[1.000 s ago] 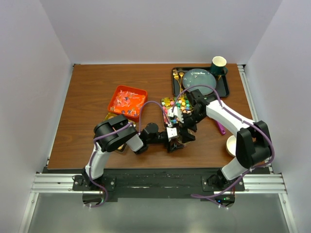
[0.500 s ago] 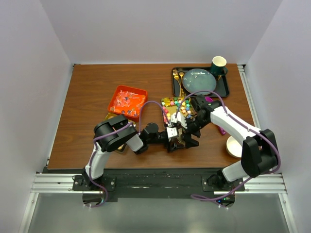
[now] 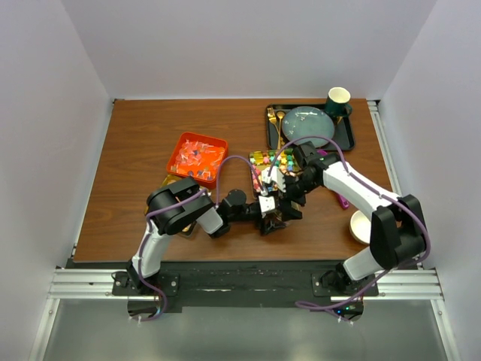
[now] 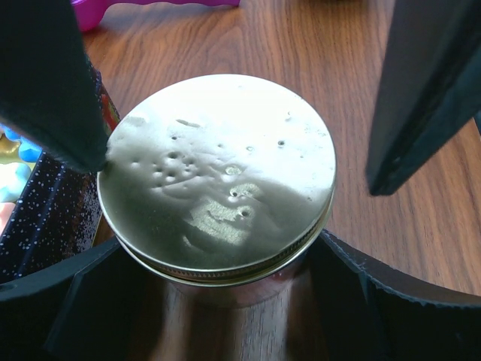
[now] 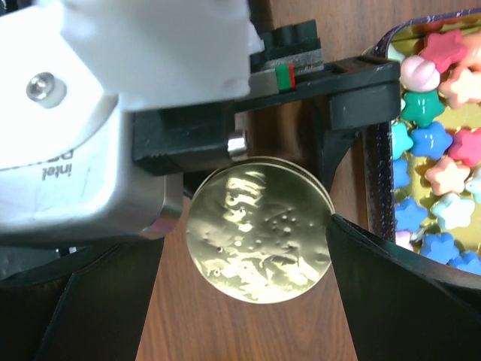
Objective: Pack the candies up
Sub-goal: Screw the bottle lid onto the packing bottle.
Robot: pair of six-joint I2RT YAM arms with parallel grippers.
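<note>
A glass jar with a dented gold metal lid (image 4: pixel 218 173) stands on the wooden table. My left gripper (image 4: pixel 218 293) is shut on the jar below the lid, seen from above (image 3: pixel 267 213). My right gripper (image 5: pixel 244 248) hangs open over the same lid (image 5: pixel 259 229). Its right finger (image 5: pixel 391 286) touches the lid's rim and its left finger (image 5: pixel 98 301) stands a little apart. The candies (image 5: pixel 436 150), pastel stars in pink, blue, green and yellow, lie in a small dark tin (image 3: pixel 272 164) just behind the jar. A few of them show at the left edge of the left wrist view (image 4: pixel 11 162).
An orange tray (image 3: pixel 197 158) of orange-wrapped pieces sits behind the left arm. A black tray (image 3: pixel 347 135) at the back right holds a glass plate (image 3: pixel 307 122), a green cup (image 3: pixel 338 98) and gold cutlery. A purple scoop (image 3: pixel 340 198) and a white cup (image 3: pixel 359 226) lie to the right.
My right gripper shifted a little toward the near right, then came back over the jar's lid. My left arm and the jar have not moved.
</note>
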